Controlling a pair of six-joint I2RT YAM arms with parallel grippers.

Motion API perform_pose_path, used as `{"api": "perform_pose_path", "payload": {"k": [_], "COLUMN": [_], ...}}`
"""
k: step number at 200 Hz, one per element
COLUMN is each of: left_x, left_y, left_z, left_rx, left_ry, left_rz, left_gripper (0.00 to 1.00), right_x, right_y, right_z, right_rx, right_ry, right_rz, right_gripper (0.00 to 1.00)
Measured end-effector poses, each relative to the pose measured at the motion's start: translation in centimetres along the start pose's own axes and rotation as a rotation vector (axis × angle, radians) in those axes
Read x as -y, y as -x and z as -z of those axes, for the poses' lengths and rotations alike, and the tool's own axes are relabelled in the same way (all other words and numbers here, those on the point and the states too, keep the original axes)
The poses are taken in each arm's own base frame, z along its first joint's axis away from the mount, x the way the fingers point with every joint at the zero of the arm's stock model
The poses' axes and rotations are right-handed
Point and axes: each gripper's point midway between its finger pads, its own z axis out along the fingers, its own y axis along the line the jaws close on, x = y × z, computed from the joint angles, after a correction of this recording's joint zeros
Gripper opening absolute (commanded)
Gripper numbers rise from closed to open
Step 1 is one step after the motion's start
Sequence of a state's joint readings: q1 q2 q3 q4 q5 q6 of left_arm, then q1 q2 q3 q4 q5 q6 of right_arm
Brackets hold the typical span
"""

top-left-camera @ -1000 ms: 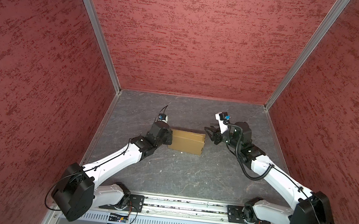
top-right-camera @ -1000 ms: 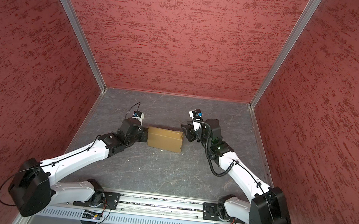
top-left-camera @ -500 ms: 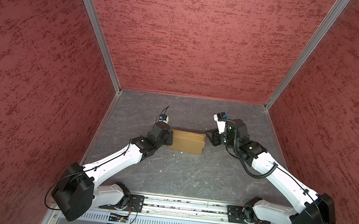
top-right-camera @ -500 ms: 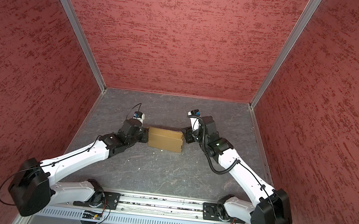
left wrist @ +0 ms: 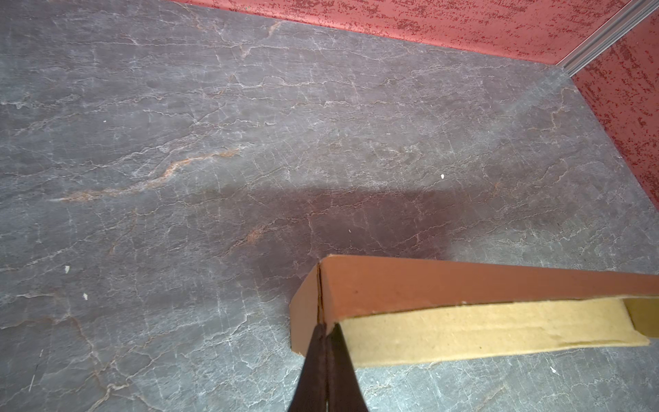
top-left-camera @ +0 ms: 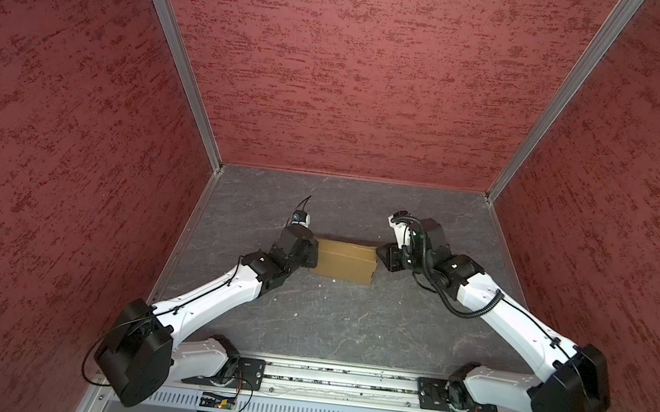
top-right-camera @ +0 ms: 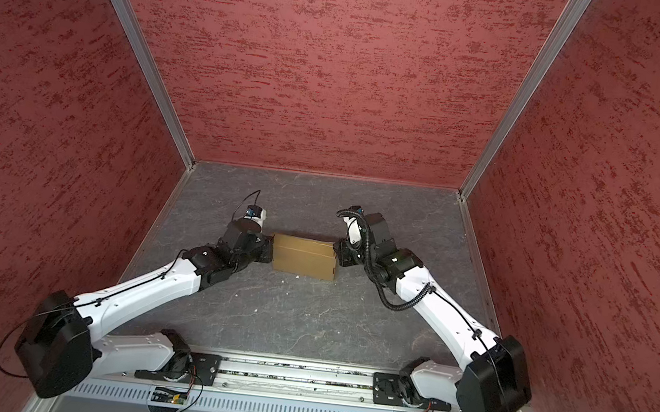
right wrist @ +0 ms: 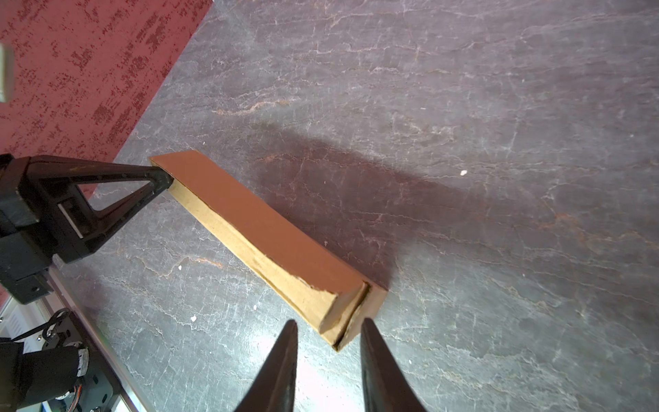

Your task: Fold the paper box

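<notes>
The paper box (top-left-camera: 345, 261) (top-right-camera: 303, 256) is a tan cardboard box, not yet folded shut and held above the table by my left gripper in both top views. My left gripper (top-left-camera: 312, 251) (top-right-camera: 267, 248) is at its left end. In the left wrist view this gripper (left wrist: 323, 326) is shut, its tips against the seam at the box (left wrist: 463, 285) corner. My right gripper (top-left-camera: 382, 256) (top-right-camera: 338, 254) is at the right end. In the right wrist view it (right wrist: 328, 322) stands open, and the end corner of the box (right wrist: 256, 221) reaches between its fingers, with the end flap slightly ajar.
Red textured walls (top-left-camera: 355, 71) close in the back and both sides of the grey stone-patterned table (top-left-camera: 328, 324). A metal rail (top-left-camera: 339, 377) with both arm bases runs along the front edge. Small white crumbs (right wrist: 463, 173) are scattered on the surface.
My right gripper has come down and in toward the box's right end, and its jaws have narrowed. The left gripper and the box have stayed put.
</notes>
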State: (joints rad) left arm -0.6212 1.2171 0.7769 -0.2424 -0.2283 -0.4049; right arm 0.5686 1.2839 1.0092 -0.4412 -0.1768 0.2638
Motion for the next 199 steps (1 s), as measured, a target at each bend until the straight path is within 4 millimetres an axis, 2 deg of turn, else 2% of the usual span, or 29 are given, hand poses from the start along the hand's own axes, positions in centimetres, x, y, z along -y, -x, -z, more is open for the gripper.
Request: {"api": "perform_pose_path", "payload": {"k": [84,199], "left_x": [0.0,0.0], "left_y": [-0.1,-0.1], "left_z": [0.0,0.1], "left_rx": [0.001,0.003], "left_ry": [0.0,-0.001], "left_rz": [0.001,0.002], "left_gripper": [0.0,0.0], "right_x": [0.4,0.3], "right_y": [-1.4,-1.5], "right_z": [-1.5,-1.6], "right_rx": [-0.062,-0.066], "right_ry": [-0.013,-0.012], "right_rz": [-0.004,-0.001], "right_gripper": [0.31,0.27]}}
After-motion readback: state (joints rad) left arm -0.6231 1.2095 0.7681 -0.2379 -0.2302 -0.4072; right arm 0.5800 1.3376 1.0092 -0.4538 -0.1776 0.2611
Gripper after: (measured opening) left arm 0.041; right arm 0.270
